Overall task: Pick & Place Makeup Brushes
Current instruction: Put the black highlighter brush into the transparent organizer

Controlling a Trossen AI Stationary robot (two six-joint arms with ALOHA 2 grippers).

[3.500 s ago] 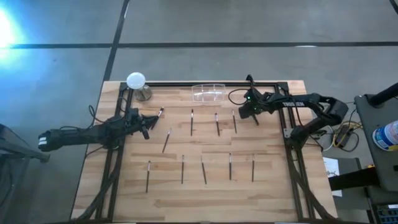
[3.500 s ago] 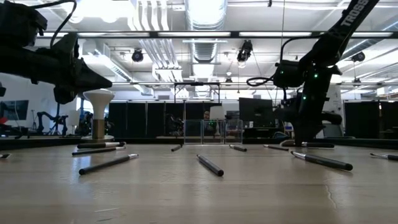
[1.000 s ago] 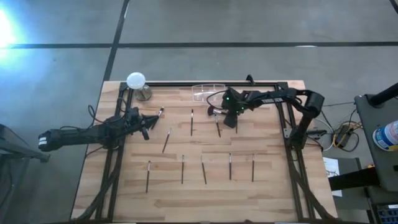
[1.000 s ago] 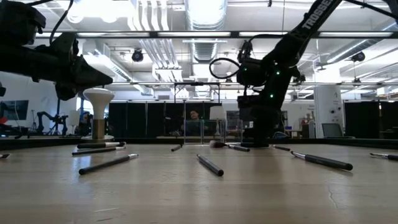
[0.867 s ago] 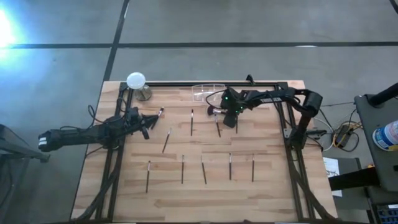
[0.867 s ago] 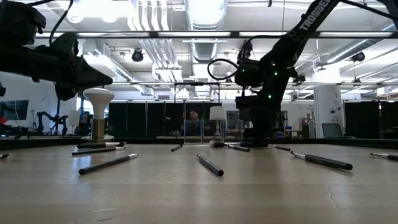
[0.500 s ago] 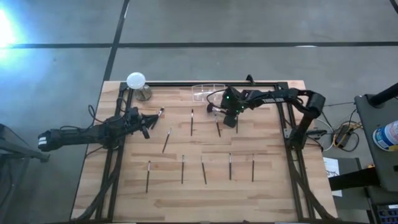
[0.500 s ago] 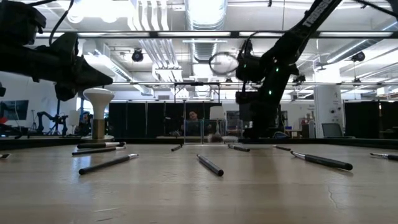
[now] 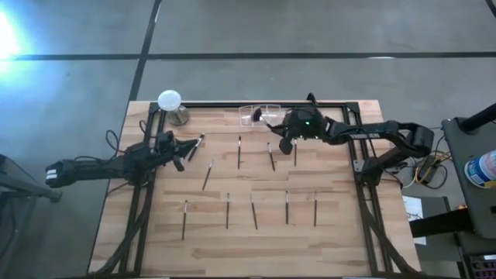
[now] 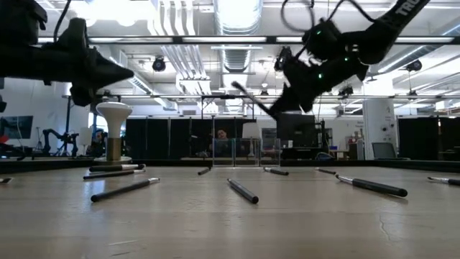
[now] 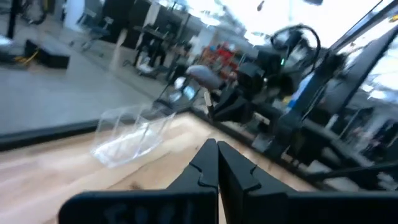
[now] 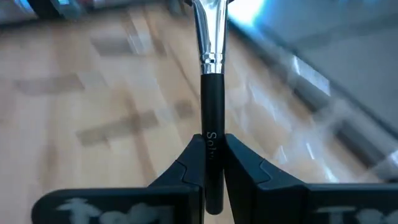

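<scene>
My right gripper (image 9: 284, 139) (image 12: 211, 140) is up in the air over the table's far middle, shut on a makeup brush (image 10: 251, 102) with a black handle and silver ferrule. The brush's head points toward the clear container (image 9: 260, 115). My left gripper (image 9: 183, 147) (image 11: 217, 163) hovers shut at the far left, beside a brush (image 9: 196, 145) lying flat. Several more brushes lie flat on the wood: three in a far row (image 9: 239, 151), one slanted (image 9: 208, 174), and a near row (image 9: 253, 213). My right gripper pinches the brush's black handle (image 12: 211, 158) between its two fingers. The brush runs on along the fingers, and its ferrule (image 12: 210, 37) and head stick out past the tips. It is lifted clear of the table and tilted, with the head (image 10: 235, 86) higher than the handle.
A white ball-topped stand (image 9: 170, 102) (image 10: 113, 133) sits at the far left corner. The clear container (image 11: 134, 134) stands at the far edge's middle. Black frame rails (image 9: 360, 167) run along the table's sides. Bare wood lies along the near edge (image 9: 248, 252).
My right gripper has risen from table level, carrying the brush up clear of the wood. It has tipped, so the brush now slants with its head raised toward the clear container. My left gripper has risen slightly.
</scene>
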